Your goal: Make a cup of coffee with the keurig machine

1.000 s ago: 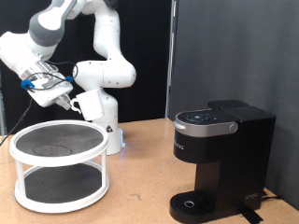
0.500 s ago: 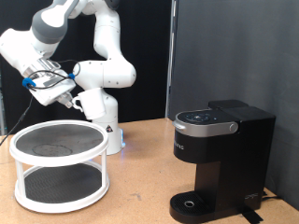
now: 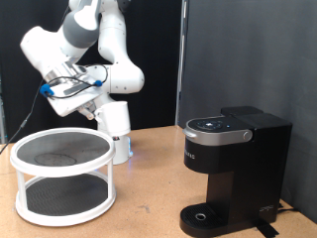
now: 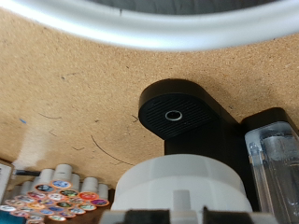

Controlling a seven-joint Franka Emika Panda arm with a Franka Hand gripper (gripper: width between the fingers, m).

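Black and boxy, the keurig machine (image 3: 233, 169) stands nearest, at the exterior view's lower right on the wooden table (image 3: 149, 198). Left of it sits a white two-tier rack (image 3: 61, 177). Farther back, above the rack, the gripper (image 3: 91, 111) holds the cup (image 3: 115, 122) high over the table.

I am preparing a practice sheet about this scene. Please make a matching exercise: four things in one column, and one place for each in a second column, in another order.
Things:
1. keurig machine
2. two-tier round shelf
3. gripper
4. drip base

Places:
A. raised in the air above the shelf
B. the exterior view's left, on the table
C. the exterior view's right, on the table
D. at the foot of the machine, with a round hole in its middle

Pairs: 1-C, 2-B, 3-A, 4-D
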